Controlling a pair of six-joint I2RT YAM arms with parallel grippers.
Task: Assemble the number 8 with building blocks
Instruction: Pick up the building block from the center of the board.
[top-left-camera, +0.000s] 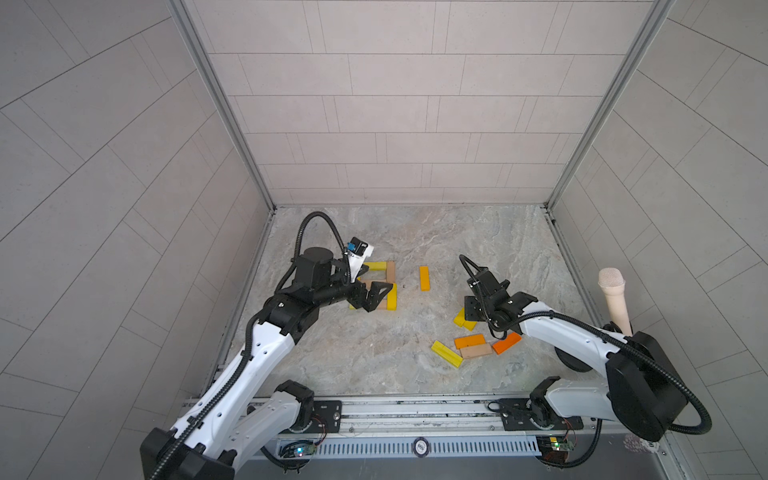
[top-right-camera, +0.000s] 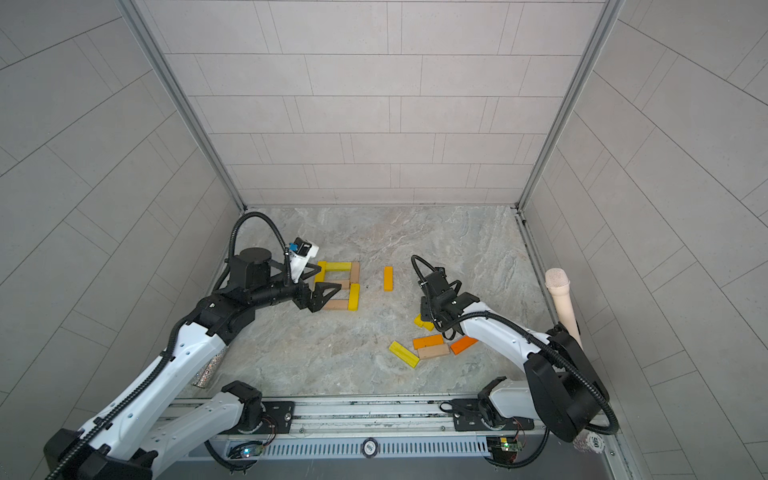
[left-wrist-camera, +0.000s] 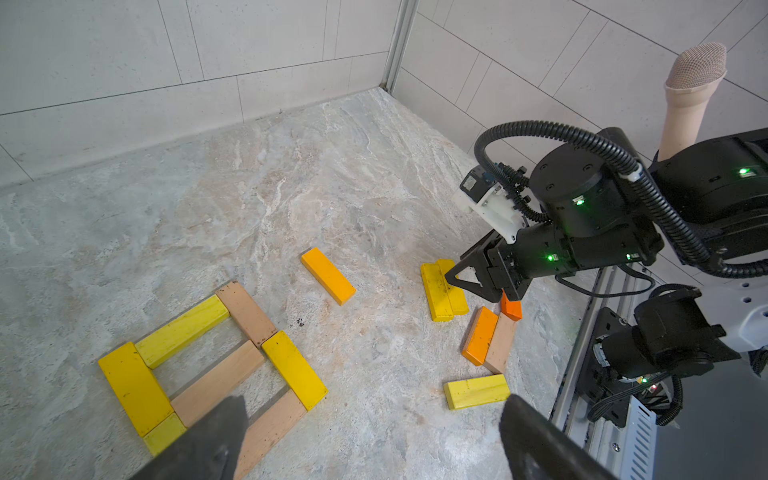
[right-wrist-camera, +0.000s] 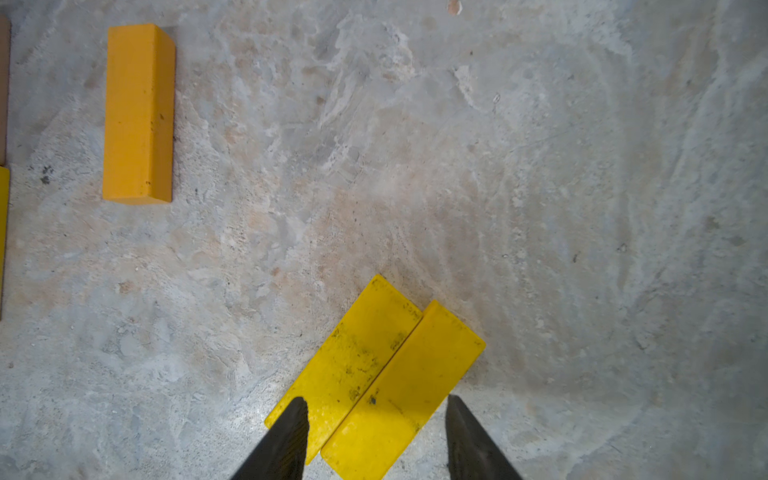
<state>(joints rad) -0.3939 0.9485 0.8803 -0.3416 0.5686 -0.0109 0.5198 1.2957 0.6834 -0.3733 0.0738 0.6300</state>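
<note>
The right end effector (right-wrist-camera: 376, 398), jaws apart astride two touching yellow blocks (right-wrist-camera: 374, 374) on the desk (right-wrist-camera: 540, 166), looks to be at the pick-up step and next must close on just one, while the number 8 (left-wrist-camera: 216, 382) lies well apart, partly under the wide-open left end effector (left-wrist-camera: 374, 403)

Marbled stone tabletop (top-left-camera: 365, 357). On my left side, number 8 (left-wrist-camera: 216, 374) lies flat; lone orange bar (top-left-camera: 424, 278) near it; loose bars (top-left-camera: 469, 341) scattered toward my right.
</note>
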